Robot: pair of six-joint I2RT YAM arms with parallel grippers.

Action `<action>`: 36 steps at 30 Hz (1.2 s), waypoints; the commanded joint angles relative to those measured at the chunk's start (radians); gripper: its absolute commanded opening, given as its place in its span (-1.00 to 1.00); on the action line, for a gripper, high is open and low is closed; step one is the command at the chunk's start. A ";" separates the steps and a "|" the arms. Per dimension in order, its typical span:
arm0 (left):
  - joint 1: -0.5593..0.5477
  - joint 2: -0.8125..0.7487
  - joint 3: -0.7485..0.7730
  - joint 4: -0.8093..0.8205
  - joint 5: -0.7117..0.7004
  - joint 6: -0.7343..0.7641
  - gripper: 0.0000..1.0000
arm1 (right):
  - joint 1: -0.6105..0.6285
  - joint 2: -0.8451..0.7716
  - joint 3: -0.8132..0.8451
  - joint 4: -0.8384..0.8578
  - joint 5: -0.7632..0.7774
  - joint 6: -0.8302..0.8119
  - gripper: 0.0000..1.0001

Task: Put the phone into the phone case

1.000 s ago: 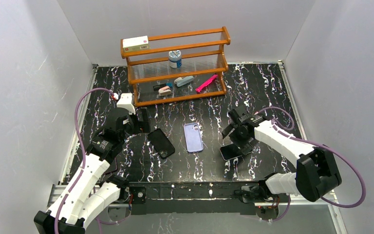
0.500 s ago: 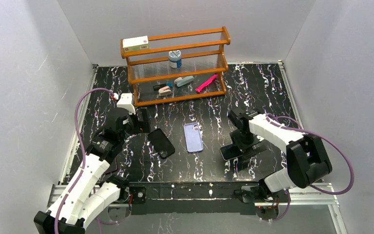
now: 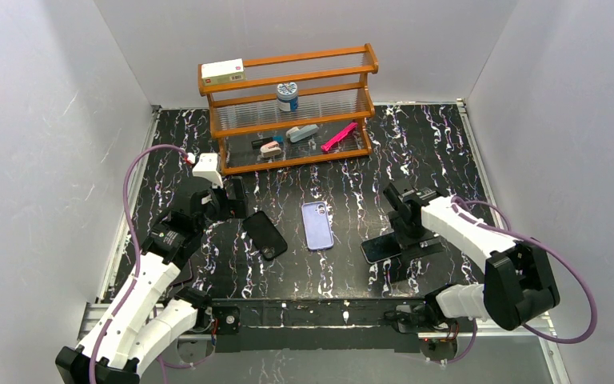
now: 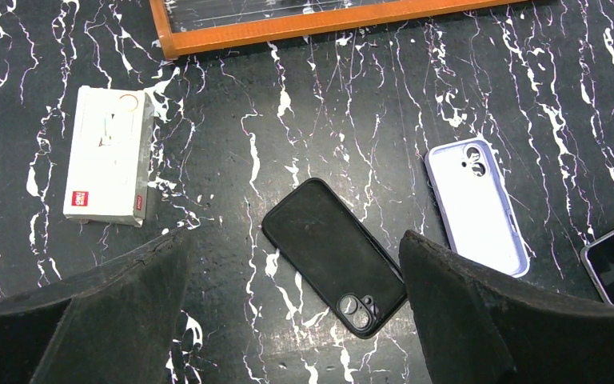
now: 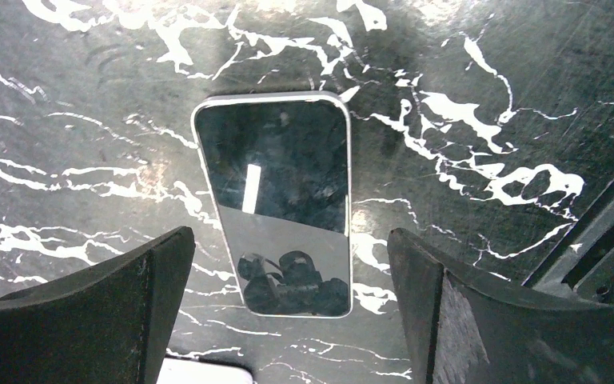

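Barely begun: glossy dark pale-rimmed phone point(image 5: 276, 204) ungripped between wide-open right jaws; matte black rounded case point(image 4: 334, 254) unfilled between open, empty left jaws.

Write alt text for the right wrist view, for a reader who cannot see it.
A phone lies flat, dark screen up, on a black, white-veined table, framed between the two wide-open fingers of the right gripper.

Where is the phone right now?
In the top view, the phone lies screen-up on the right side, right of the lavender case, directly beneath the open right gripper.
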 commanded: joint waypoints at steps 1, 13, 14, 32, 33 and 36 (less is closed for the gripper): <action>-0.005 -0.007 0.009 0.000 0.007 0.001 0.96 | -0.008 -0.022 -0.035 0.001 0.034 0.064 0.97; -0.005 -0.003 0.007 0.002 0.001 0.001 0.96 | -0.019 0.005 -0.094 0.140 -0.011 0.051 0.97; -0.005 -0.002 0.007 0.001 -0.001 0.001 0.96 | -0.019 0.012 -0.091 0.138 -0.015 0.053 0.97; -0.005 0.000 0.007 0.001 -0.010 0.004 0.96 | -0.050 0.152 -0.028 0.171 -0.037 0.000 0.97; -0.005 -0.002 0.007 0.000 -0.010 0.004 0.96 | -0.051 0.161 -0.019 0.172 -0.038 -0.009 0.97; -0.005 -0.004 0.006 0.002 -0.015 0.003 0.96 | -0.051 0.182 0.014 0.188 -0.038 -0.052 0.95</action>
